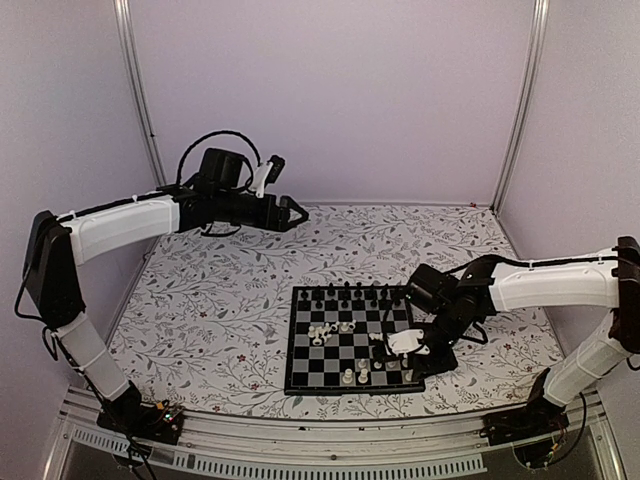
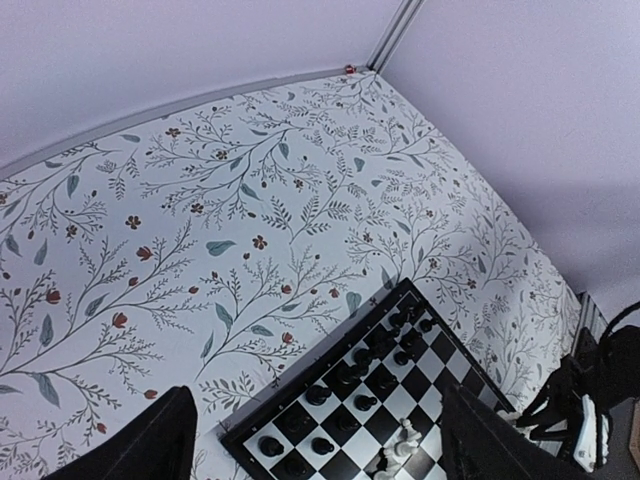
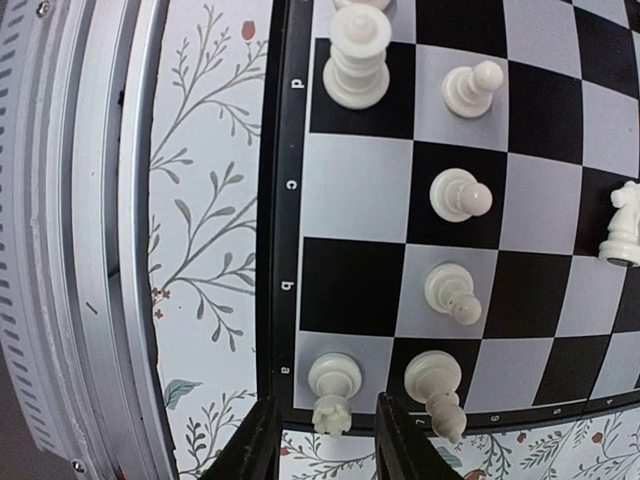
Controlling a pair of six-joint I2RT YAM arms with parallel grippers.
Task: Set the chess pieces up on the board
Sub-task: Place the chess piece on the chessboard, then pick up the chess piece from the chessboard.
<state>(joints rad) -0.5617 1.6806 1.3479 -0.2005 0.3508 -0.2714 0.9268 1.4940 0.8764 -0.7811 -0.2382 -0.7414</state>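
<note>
One white rook [image 3: 333, 385] between right jaws

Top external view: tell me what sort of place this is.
Probably a lab robot cell, not a home: plain lilac panels in aluminium posts box in a floral-covered table; left arm and right arm are mounted on a metal rail.

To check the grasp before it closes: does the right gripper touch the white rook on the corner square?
Apart. In the right wrist view, a clear gap shows on both sides between the white rook and the open right gripper.
</note>
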